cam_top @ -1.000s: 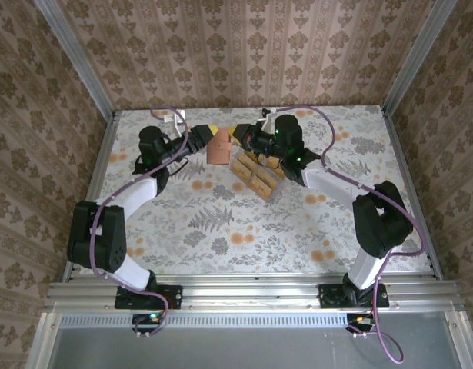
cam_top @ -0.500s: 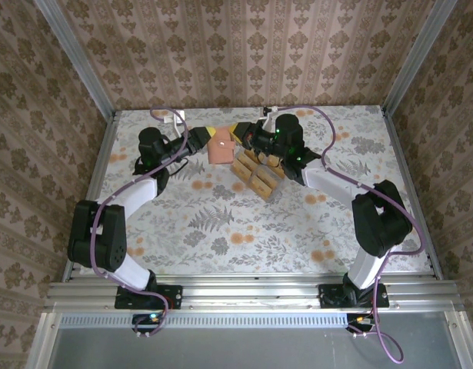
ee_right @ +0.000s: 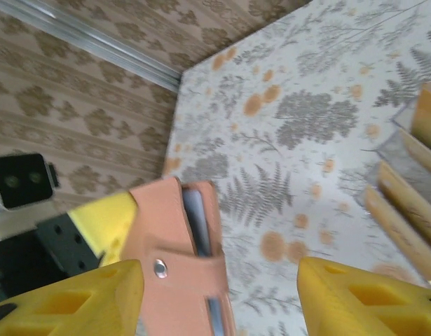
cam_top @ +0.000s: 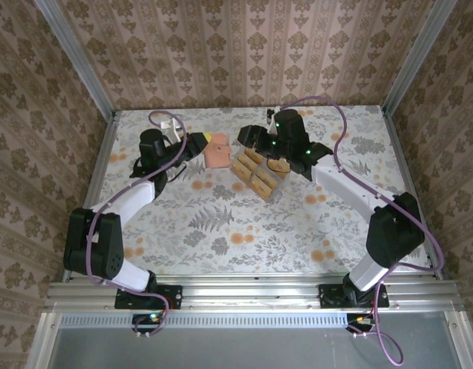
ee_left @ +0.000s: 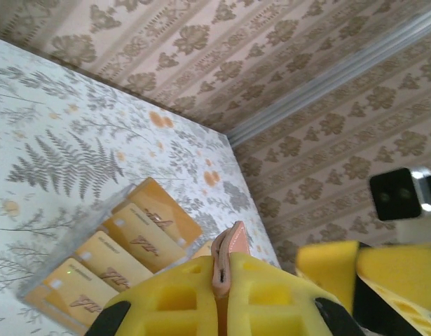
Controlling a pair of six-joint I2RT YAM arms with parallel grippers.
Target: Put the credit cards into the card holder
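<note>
Handover looks complete: left gripper (ee_left: 224, 283) now pinches the card holder (cam_top: 218, 153) by its edge at the table's far side, right gripper (ee_right: 219, 287) has let go, jaws apart; credit cards (cam_top: 258, 174) wait just beside

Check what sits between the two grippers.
The card holder sits there, pinched by the shut left gripper. The right gripper is open on its other side. The top view shows this.

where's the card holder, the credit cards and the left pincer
card holder (cam_top: 218, 154): top view, middle of its pink face
credit cards (ee_left: 153, 222): left wrist view, face of one tan card
left pincer (cam_top: 203, 141): top view, between its yellow fingertips
</note>
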